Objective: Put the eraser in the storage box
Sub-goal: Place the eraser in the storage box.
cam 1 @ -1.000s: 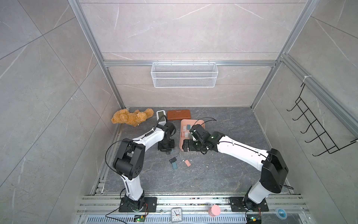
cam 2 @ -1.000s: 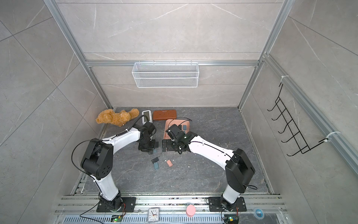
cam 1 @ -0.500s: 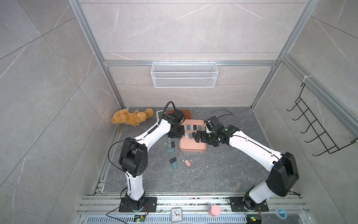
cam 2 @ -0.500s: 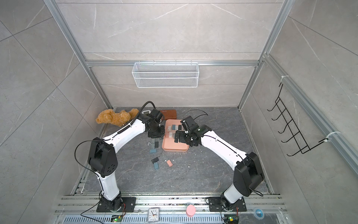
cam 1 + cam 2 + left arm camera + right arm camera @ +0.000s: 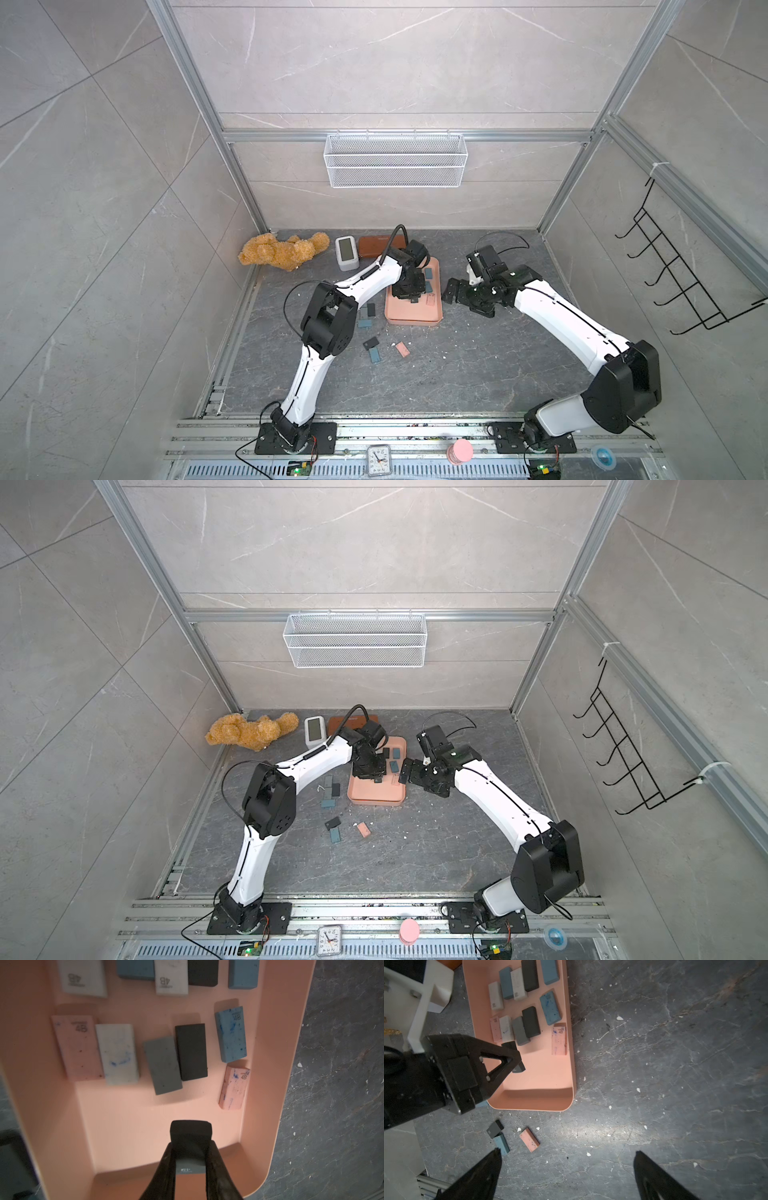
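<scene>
Left gripper (image 5: 190, 1148): we see it pinching the dark eraser (image 5: 190, 1132) across its narrow sides, one end poking out past the tips.
Eraser: hanging in the air over the storage box (image 5: 415, 313), above the bare patch at the box's 6 o'clock end in a top view.
Stored erasers (image 5: 191, 1051): they lie in loose rows filling the 12 o'clock half.
Step in hand: we judge it to be the release.
Doing it well: we would lower close to the box floor, keep clear of the 6 o'clock wall, then part the jaws gently so nothing bounces out.
Right gripper (image 5: 566, 1151): spread wide, empty, at the box's 3 o'clock.
Loose erasers (image 5: 529, 1142): on the floor, around 7 o'clock.
</scene>
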Controlling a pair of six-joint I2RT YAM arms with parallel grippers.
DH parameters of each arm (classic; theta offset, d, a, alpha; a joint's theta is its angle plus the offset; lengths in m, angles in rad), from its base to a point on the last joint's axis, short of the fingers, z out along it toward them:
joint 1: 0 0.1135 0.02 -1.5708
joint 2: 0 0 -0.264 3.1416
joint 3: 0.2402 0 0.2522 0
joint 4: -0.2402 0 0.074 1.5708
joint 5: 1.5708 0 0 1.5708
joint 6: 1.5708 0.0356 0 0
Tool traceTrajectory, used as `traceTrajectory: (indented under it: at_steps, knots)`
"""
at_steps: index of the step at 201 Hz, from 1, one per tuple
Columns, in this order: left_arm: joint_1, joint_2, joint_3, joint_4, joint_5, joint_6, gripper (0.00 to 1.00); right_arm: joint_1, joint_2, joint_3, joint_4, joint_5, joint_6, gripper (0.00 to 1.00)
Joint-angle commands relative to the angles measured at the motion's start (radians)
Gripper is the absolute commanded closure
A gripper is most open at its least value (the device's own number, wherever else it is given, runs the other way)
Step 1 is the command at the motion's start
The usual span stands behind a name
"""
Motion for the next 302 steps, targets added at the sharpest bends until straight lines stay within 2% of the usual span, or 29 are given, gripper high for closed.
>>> traceTrajectory:
  at_steps: [1, 86, 192, 302]
  knots:
    - [-0.004, 0.045, 0.068, 0.001, 0.030, -0.026, 0.85, -0.015, -0.033, -0.021, -0.039, -0.025, -0.027, 0.00]
    - [-0.018, 0.142, 0.124, -0.007, 0.043, -0.016, 0.86, -0.052, -0.046, -0.047, -0.045, -0.036, -0.050, 0.00]
    - [-0.027, 0.093, 0.065, 0.002, 0.042, -0.002, 0.85, -0.057, -0.034, -0.056, -0.028, -0.042, -0.037, 0.00]
    - [-0.028, 0.007, 0.080, -0.011, 0.010, 0.027, 0.85, -0.057, -0.013, -0.058, -0.007, -0.058, -0.023, 0.00]
